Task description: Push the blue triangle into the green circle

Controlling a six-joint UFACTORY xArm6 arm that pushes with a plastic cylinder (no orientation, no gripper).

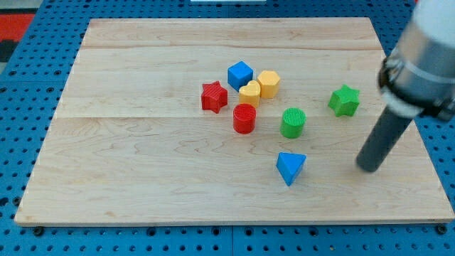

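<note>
A pale wooden table lies on a blue pegboard. Near the frame's centre, a red star sits left of a yellow heart, with a blue cube and yellow hexagon just above and a red cylinder below. A green star stands apart at right.

You see the table under bright, even overhead light, without glare. Blocks cast only short, soft shadows. The arm near the table's right edge appears blurred, its upper part overexposed.
</note>
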